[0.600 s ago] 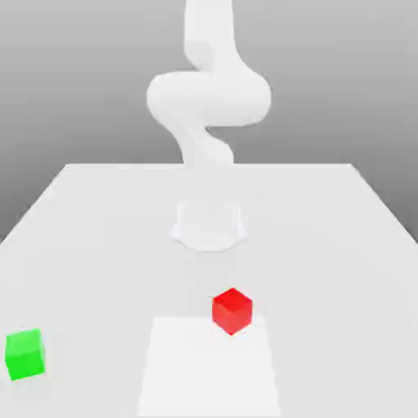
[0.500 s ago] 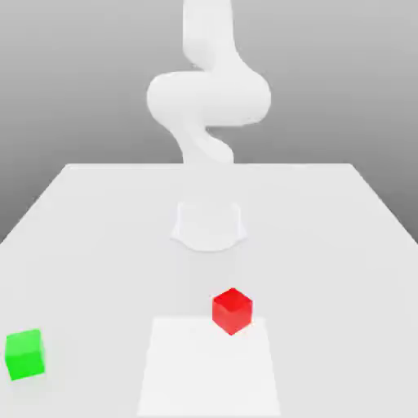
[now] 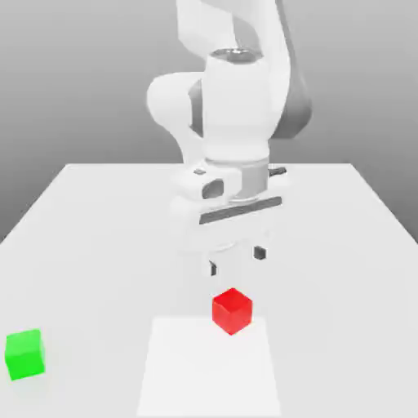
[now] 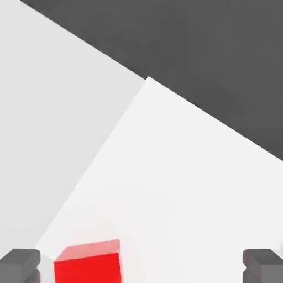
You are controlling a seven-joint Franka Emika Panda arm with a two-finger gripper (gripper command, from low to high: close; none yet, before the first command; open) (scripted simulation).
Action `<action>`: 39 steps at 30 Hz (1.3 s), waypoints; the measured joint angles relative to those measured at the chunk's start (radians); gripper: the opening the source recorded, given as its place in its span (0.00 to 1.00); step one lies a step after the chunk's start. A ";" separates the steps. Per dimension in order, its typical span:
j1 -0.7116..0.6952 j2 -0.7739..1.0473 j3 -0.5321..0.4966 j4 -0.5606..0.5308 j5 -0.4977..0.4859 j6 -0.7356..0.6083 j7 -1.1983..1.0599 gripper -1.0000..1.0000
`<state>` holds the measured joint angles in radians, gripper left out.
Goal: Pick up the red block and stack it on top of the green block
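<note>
Lowered, the gripper (image 3: 237,260) hovers (open) above the red block (image 3: 233,311).

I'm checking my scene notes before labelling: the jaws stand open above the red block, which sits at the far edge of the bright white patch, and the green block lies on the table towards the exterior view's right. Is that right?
One thing is off: the green block lies towards the exterior view's left, as the exterior view shows. The rest stands.
</note>
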<state>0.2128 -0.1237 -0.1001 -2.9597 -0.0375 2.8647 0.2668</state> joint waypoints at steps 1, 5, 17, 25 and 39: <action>0.001 0.052 0.005 -0.005 0.012 0.042 -0.018 0.50; -0.014 0.212 0.045 0.007 0.083 0.178 -0.076 0.50; -0.043 0.192 0.066 0.003 0.059 0.159 -0.060 0.00; -0.098 0.015 0.019 0.043 0.046 -0.060 0.030 0.00; -0.495 0.297 -0.221 0.521 0.152 -0.265 0.507 0.00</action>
<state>-0.2821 0.1735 -0.3211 -2.4388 0.1146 2.6001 0.7740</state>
